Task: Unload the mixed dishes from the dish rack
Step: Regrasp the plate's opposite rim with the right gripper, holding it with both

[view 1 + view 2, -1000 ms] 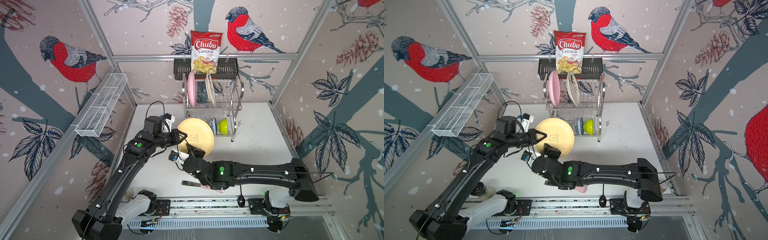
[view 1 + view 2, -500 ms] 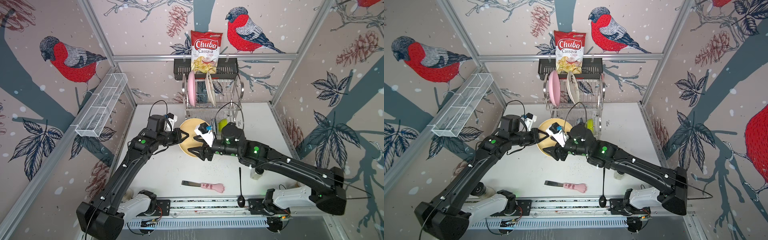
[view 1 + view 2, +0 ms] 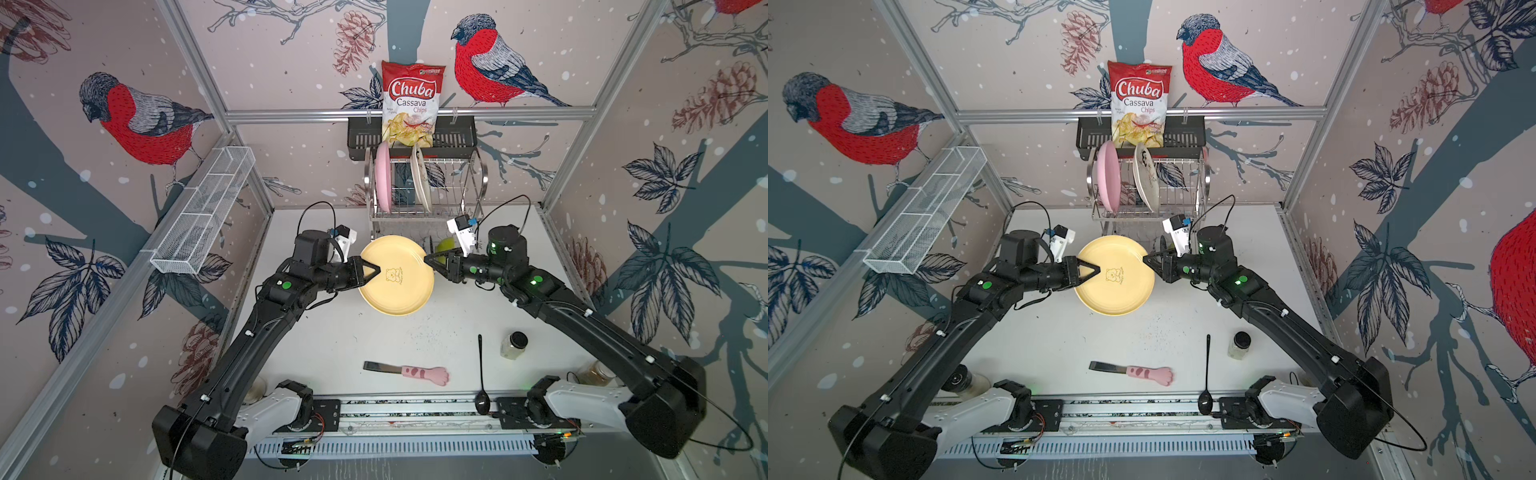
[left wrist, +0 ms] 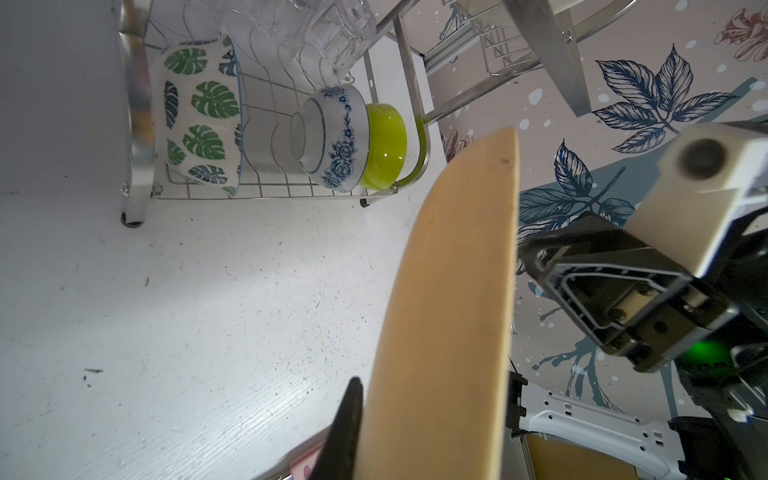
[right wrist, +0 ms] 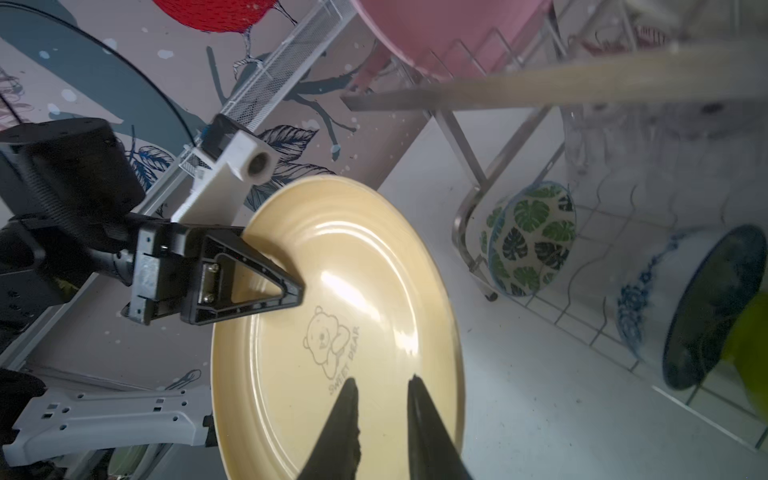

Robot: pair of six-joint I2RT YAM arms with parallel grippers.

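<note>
Not much is done, by my reckoning. Only the round cream-yellow plate with a bear drawn on it [image 3: 397, 286] is out of the two-tier steel wire dish rack [image 3: 478, 183]. It is not set down yet and hangs tilted over the white tabletop [image 3: 332, 332], spanning the gap between the two grippers.

Just beyond their tips, the rack's upper tier holds a pink plate [image 3: 383, 178] and a white plate with drawings [image 3: 420, 183]. Below sit a green-leaf bowl [image 4: 199, 116], a blue-and-white bowl [image 4: 336, 137] against a lime bowl [image 4: 384, 145], and clear glasses [image 4: 316, 33].

The left gripper [image 3: 376, 269] pinches the plate's rim, one finger on its face and one beneath. The right gripper [image 3: 428, 259] is at the opposite rim, nearly pressed together with a thin gap. I cannot tell whether it grips.
</note>
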